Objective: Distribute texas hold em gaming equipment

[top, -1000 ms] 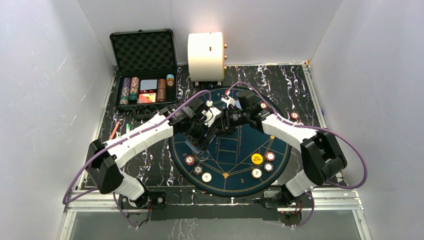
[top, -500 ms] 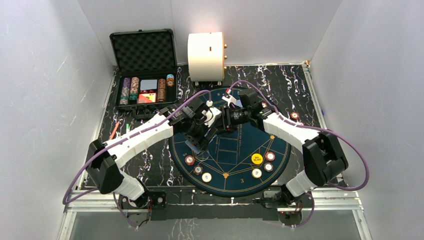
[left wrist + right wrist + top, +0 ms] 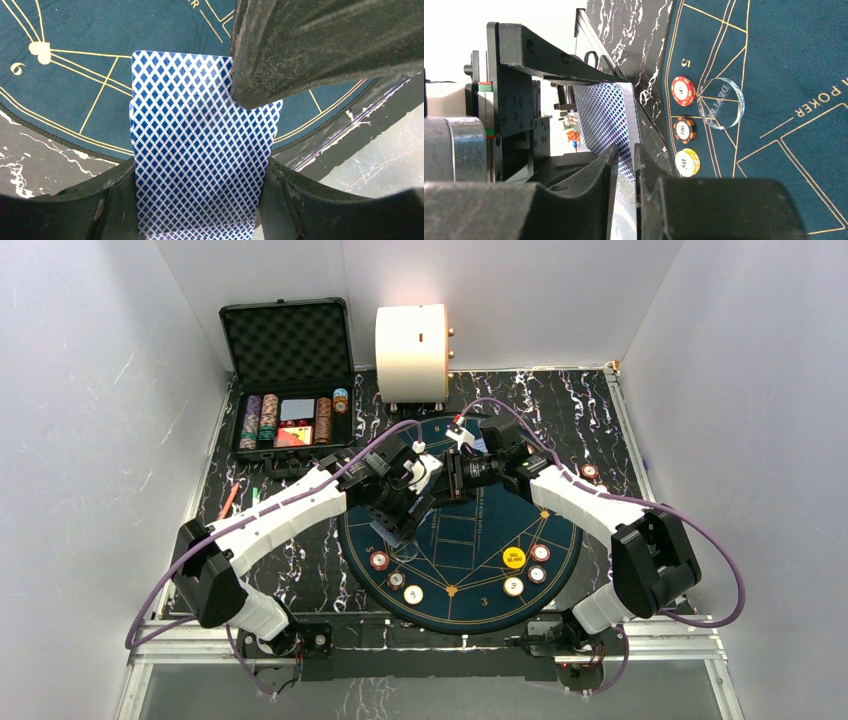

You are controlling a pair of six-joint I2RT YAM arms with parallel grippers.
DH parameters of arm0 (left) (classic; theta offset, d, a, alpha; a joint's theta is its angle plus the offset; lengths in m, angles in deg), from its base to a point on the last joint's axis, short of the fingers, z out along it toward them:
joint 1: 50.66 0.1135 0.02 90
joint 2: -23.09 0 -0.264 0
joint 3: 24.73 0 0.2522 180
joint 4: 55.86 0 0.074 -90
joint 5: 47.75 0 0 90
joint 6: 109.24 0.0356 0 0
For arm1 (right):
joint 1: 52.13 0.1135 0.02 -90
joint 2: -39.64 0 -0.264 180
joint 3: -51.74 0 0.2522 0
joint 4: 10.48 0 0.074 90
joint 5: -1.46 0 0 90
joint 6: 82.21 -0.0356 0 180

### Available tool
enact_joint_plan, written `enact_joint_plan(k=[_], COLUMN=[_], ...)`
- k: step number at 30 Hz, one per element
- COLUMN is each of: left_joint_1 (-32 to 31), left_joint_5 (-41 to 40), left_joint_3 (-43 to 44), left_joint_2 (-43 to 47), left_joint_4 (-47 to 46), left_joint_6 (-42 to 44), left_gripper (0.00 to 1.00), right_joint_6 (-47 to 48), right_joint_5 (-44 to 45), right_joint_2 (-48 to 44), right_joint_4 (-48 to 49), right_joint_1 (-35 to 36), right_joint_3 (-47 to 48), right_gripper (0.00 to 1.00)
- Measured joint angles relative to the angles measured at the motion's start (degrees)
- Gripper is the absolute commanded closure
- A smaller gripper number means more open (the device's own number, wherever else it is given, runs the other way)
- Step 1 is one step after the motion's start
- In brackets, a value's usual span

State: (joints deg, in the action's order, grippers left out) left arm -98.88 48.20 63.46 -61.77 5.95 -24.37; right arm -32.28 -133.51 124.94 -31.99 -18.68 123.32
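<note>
My left gripper [image 3: 398,528] [image 3: 200,200] is shut on a deck of blue-backed playing cards [image 3: 200,145], held over the left edge of the round green poker mat [image 3: 470,540]. My right gripper [image 3: 442,483] [image 3: 626,160] meets it from the right. Its jaws are almost together with the top card's [image 3: 609,115] edge between them. One of its fingers [image 3: 300,50] lies on the deck's upper right corner. On the mat lie red-and-white chips [image 3: 379,560], cream chips [image 3: 413,593], a yellow button [image 3: 514,558] and a clear dealer button [image 3: 720,102].
The open black case [image 3: 290,350] with chip rows stands at the back left, the cream cylinder [image 3: 411,340] behind the mat. More chips [image 3: 538,562] lie by seat 3. One chip [image 3: 590,471] lies off the mat at the right. A red pen [image 3: 229,498] lies at the left.
The right arm's elbow has drifted a little to the right and its wrist has shifted slightly. The left arm and the deck have stayed put.
</note>
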Motion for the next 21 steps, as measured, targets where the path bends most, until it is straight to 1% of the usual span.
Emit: enact_joint_plan(k=[5,21], left_joint_1=[0.00,0.00], left_joint_5=[-0.02,-0.02], left_joint_3=[0.00,-0.02], left_joint_2=[0.00,-0.11], left_joint_4=[0.04,0.20], left_joint_6=[-0.02,-0.04], left_gripper=[1.00,1.00], right_joint_6=[0.02,1.36], right_joint_5=[0.00,0.28], right_joint_2=[-0.22,-1.60], right_joint_4=[-0.48,-4.55], right_joint_1=[-0.02,0.00], right_joint_3=[0.11,1.97], right_gripper=[0.83,0.91])
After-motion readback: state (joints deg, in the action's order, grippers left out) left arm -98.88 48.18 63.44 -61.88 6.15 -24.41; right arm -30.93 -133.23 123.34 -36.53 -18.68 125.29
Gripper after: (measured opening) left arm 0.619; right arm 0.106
